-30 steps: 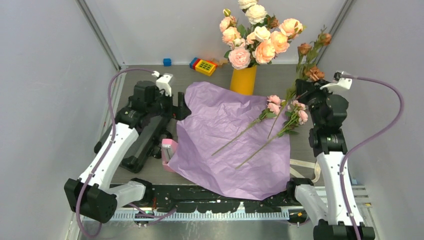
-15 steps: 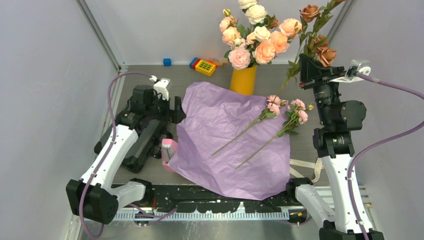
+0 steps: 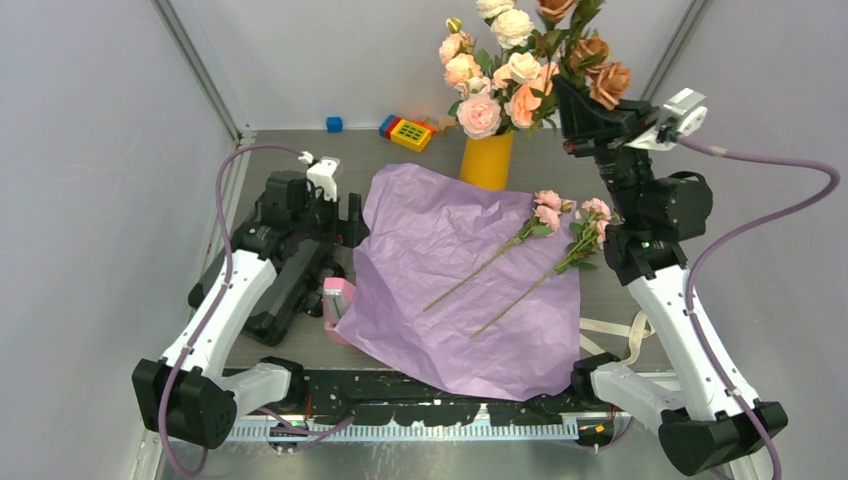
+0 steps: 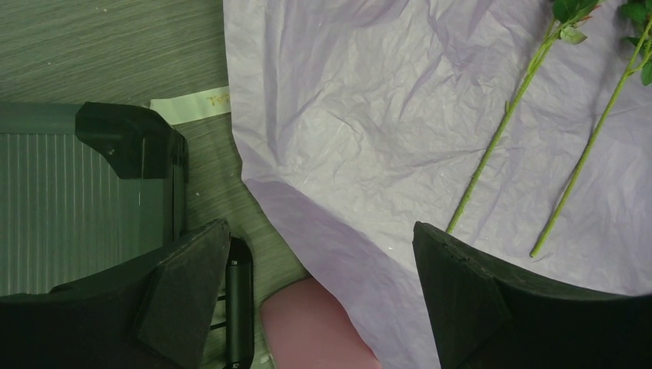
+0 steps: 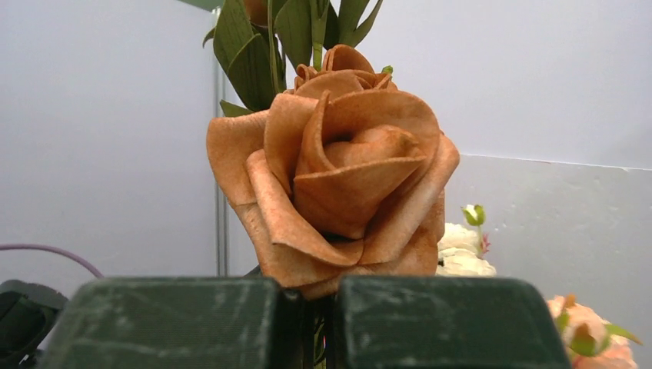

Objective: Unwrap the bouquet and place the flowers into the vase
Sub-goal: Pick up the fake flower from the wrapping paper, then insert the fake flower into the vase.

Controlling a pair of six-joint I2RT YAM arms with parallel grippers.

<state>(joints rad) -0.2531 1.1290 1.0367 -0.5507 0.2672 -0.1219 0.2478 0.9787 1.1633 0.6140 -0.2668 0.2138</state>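
1. The right arm is being held raised and extended toward the back of the table, with the right gripper (image 3: pixel 572 108) level with the blooms above the vase (image 3: pixel 487 160).
2. The right gripper's fingers (image 5: pixel 169 323) are being pressed together on the stem of a rusty brown rose sprig (image 3: pixel 598 65), which is being held upright.
3. The left arm is being held low at the left. The left gripper (image 3: pixel 358 217) is spread wide, grips nothing, and is hanging over the left edge of the lilac paper (image 3: pixel 455 330).
4. One yellow-orange vase is being occupied by one bunch of large pale roses (image 3: pixel 500 60).
5. Two pink-flowered stems are lying on the paper, a left stem (image 3: pixel 470 277) and a right stem (image 3: pixel 520 298), side by side with their blooms toward the vase.
6. Three brown blooms are being counted on the held sprig. The topmost is cut off by the frame edge.
7. The sprig's lower stem is being hidden by the gripper. Whether it reaches the vase cannot be told.
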